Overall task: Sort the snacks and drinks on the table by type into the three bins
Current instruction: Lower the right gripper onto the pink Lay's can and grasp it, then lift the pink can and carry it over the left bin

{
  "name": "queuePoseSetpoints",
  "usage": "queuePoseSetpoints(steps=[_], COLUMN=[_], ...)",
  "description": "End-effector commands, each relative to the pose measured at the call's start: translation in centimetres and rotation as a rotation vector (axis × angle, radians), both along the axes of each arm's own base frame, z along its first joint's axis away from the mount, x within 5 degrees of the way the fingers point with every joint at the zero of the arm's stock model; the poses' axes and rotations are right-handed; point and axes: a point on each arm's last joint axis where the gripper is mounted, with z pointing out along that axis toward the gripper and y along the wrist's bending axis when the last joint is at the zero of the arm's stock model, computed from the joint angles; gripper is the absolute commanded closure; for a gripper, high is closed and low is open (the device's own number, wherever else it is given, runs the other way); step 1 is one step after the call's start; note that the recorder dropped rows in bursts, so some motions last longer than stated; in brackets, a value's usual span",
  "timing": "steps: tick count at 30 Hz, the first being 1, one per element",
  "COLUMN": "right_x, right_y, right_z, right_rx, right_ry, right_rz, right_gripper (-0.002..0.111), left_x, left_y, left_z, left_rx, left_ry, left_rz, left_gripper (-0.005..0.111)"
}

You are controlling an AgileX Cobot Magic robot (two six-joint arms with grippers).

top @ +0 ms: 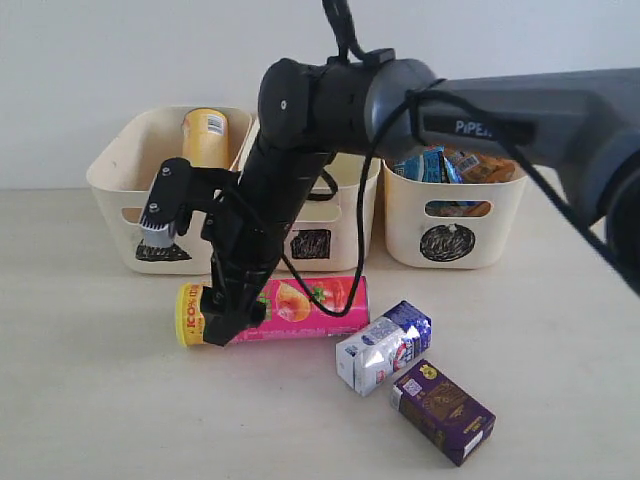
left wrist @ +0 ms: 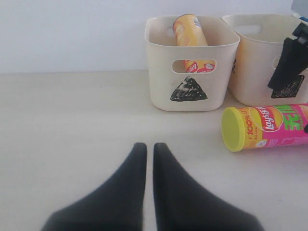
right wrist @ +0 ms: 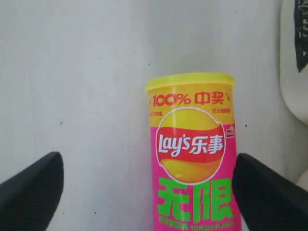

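Jaws of your right gripper (right wrist: 147,163) stand wide apart, straddling the pink canister (top: 300,305), which lies on its side, lidded end to the left, on the table (top: 100,400) just near of the middle bin. Your left gripper (left wrist: 149,147) is closed, holding nothing.

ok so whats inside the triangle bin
A yellow canister leans inside the triangle bin, its top above the rim and its red label showing through the handle cut-out. The bin's floor is hidden by the wall, so anything else there cannot be seen.
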Motion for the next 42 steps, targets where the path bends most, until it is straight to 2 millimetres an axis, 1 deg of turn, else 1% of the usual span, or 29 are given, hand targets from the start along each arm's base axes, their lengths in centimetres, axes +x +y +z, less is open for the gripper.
queuePoseSetpoints(steps=[1, 3, 9, 11, 14, 15, 16, 17, 18, 20, 21, 23, 24, 25, 27, 30, 36, 39, 42], right_x=[1.2, 1.5, 2.4, 2.8, 3.2, 3.3, 3.4, 3.4, 3.5, 3.5, 3.5, 3.5, 3.5, 3.5, 3.3, 3.1, 2.4, 1.4, -0.3], right_y=[0.7, 0.5, 0.3, 0.2, 0.4, 0.4, 0.5, 0.6, 0.6, 0.6, 0.6, 0.5, 0.5, 0.5, 0.5, 0.3, -0.1, -0.3, -0.2], right_z=[-2.2, -3.0, -4.2, -5.4, -6.4, -6.5, -6.7, -6.8, -6.9, -6.9, -6.9, -6.9, -6.8, -6.6, -6.3, -4.8, 0.0, 2.4, 4.8], right_rx=[-0.065, -0.101, -0.161, -0.184, -0.187, -0.182, -0.178, -0.175, -0.175, -0.175, -0.177, -0.178, -0.177, -0.178, -0.186, -0.175, -0.111, -0.099, -0.088], right_ry=[0.015, 0.000, -0.092, -0.107, -0.131, -0.138, -0.144, -0.148, -0.153, -0.155, -0.157, -0.160, -0.162, -0.160, -0.153, -0.162, -0.189, -0.184, -0.177], right_rz=[0.011, 0.022, 0.039, 0.047, 0.047, 0.045, 0.044, 0.042, 0.042, 0.042, 0.043, 0.044, 0.044, 0.045, 0.051, 0.047, -0.012, -0.020, -0.014], right_gripper=[0.023, 0.023, 0.023, 0.023, 0.023, 0.024, 0.027, 0.032, 0.039, 0.057, 0.069, 0.100, 0.108, 0.106, 0.107, 0.107, 0.107, 0.107, 0.109], left_x=[0.0, 0.0, 0.0, 0.0, 0.0, 0.0, 0.0, 0.0, 0.0, 0.0, 0.0, 0.0, 0.0, 0.0, 0.0, 0.0, 0.0, 0.0, 0.0], left_y=[0.0, 0.0, 0.0, 0.0, 0.0, 0.0, 0.0, 0.0, 0.0, 0.0, 0.0, 0.0, 0.0, 0.0, 0.0, 0.0, 0.0, 0.0, 0.0], left_z=[0.1, 0.1, 0.1, 0.1, 0.1, 0.1, 0.1, 0.1, 0.1, 0.1, 0.1, 0.1, 0.1, 0.1, 0.1, 0.1, 0.1, 0.1, 0.1], left_rx=[-0.012, -0.012, -0.012, -0.012, -0.012, -0.012, -0.012, -0.012, -0.012, -0.012, -0.012, -0.012, -0.012, -0.012, -0.012, -0.012, -0.012, -0.012, -0.012], left_ry=[-0.010, -0.010, -0.010, -0.010, -0.010, -0.010, -0.010, -0.010, -0.010, -0.010, -0.010, -0.010, -0.010, -0.010, -0.010, -0.010, -0.010, -0.010, -0.010], left_rz=[0.004, 0.004, 0.004, 0.004, 0.004, 0.004, 0.004, 0.004, 0.004, 0.004, 0.004, 0.004, 0.004, 0.004, 0.004, 0.004, 0.004, 0.004, 0.004], left_gripper=[0.103, 0.103, 0.103, 0.103, 0.103, 0.103, 0.103, 0.103, 0.103, 0.103, 0.103, 0.103, 0.103, 0.103, 0.103, 0.103, 0.103, 0.103, 0.103])
